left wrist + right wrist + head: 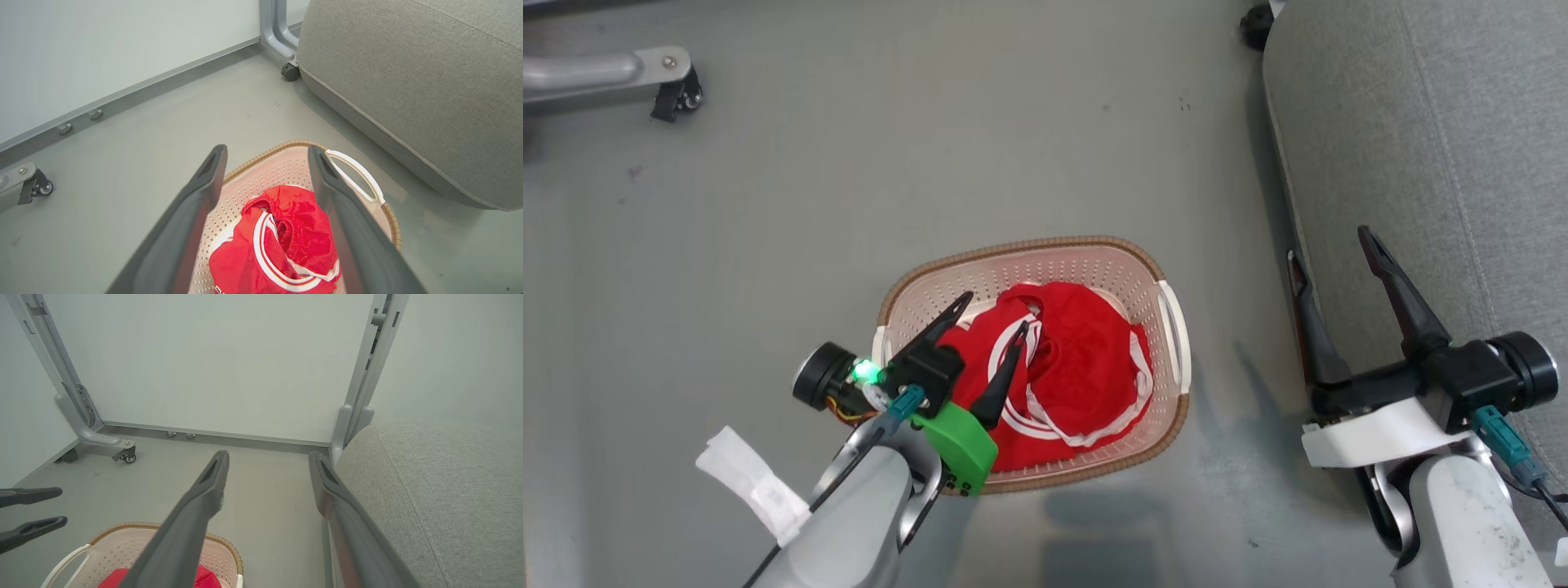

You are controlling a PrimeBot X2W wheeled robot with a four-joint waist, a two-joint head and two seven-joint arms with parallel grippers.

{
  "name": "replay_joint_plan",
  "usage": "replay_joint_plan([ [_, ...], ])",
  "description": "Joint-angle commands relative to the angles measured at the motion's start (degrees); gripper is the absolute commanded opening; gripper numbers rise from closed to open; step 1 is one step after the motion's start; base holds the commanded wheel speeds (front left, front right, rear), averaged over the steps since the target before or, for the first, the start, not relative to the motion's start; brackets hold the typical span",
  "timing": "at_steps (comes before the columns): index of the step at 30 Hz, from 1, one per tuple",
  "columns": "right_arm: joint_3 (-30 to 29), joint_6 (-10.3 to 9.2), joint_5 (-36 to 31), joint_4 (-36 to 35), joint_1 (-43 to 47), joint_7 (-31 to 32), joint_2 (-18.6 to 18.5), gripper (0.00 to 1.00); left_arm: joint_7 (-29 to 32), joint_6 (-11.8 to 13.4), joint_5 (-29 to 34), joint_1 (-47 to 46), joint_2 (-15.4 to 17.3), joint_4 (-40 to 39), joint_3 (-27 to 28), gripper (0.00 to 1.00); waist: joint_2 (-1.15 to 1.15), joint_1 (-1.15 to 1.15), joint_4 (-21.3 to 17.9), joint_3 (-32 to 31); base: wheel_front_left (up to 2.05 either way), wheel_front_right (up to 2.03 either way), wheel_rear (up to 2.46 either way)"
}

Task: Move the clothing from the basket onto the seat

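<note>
Crumpled red clothing (1086, 359) fills perforated plastic basket (1094, 265).

The grey floor (931, 163) is carrying everything here, and it is showing a few small dark marks. The basket (1029, 245) is sitting directly on it near the middle. The seat (1437, 122) is resting at the right, apart from the basket, with a strip of bare floor between them. At the far left a frame leg (605, 77) is standing on its caster (678, 98) — a second caster (1256, 20) is showing by the seat's far corner.
</note>
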Motion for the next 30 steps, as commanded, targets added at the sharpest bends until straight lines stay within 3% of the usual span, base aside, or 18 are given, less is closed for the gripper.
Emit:
replay_joint_plan([
  [1,-0.1,0.00,-0.5,-0.6,-1.4,-0.1,-0.2,1.00,0.0,-0.1,-0.4,-2.8,0.7,1.4,-1.3,1.00,0.65,-0.01,-1.1,5.8,0.00,0.00,0.00],
  [19,0.2,0.00,2.4,-1.9,-9.7,-0.1,-0.2,1.00,0.0,-0.1,-5.1,-29.6,2.6,26.2,-26.1,1.00,0.65,-0.01,-6.3,23.0,0.00,0.00,0.00],
  [30,1.8,0.00,6.6,-1.3,-11.6,-0.1,-0.2,1.00,2.2,-0.1,-3.2,-38.2,1.5,36.3,-33.6,1.00,0.65,-0.01,-9.3,28.7,0.00,0.00,0.00],
])
